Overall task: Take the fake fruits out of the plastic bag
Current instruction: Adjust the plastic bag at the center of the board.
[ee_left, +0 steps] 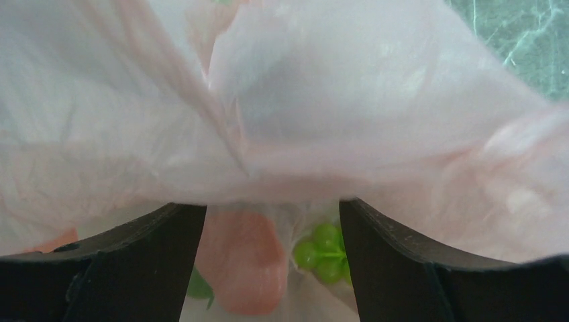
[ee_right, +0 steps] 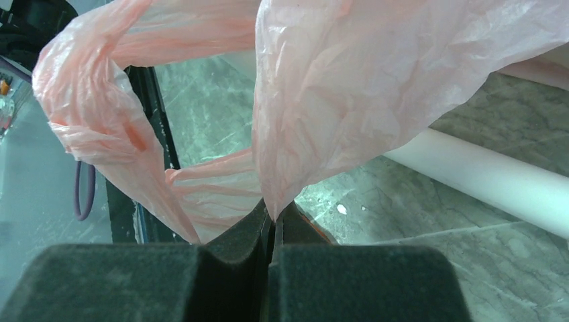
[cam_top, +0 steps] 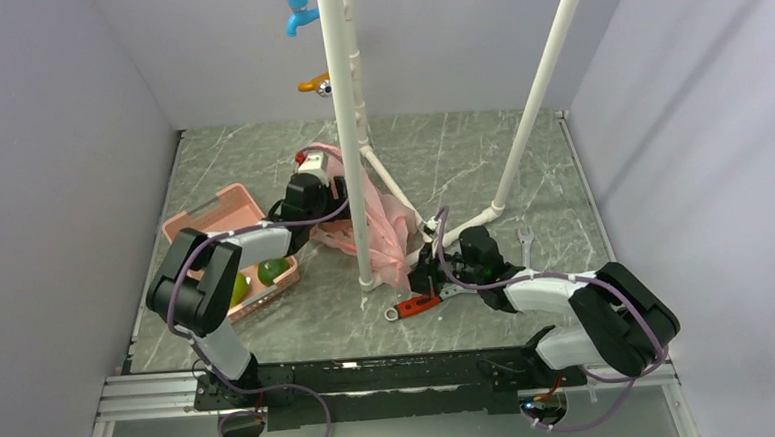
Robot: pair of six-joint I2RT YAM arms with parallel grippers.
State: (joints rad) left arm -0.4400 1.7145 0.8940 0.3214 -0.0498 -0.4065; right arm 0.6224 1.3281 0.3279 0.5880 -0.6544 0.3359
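Robot lab test cell, not home or shop. Plain grey walls (cam_top: 49, 146) box in desk (cam_top: 460, 155) on left, far and right sides. Desk top: grey-green marble-look sheet. Left arm (cam_top: 206, 278) and right arm (cam_top: 588, 308), purple cables, bolted to metal rail (cam_top: 392, 373) at near edge. Mock plumbing: white pipes (cam_top: 344, 131) rising from desk; toy taps, blue (cam_top: 300, 11) and orange (cam_top: 314, 83), toward far edge.

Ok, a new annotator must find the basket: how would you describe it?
Look at the left side of the table. The basket sits there, holding green fruits. It is pink like the crinkly bag by the white pipes, but rigid, with slotted walls.
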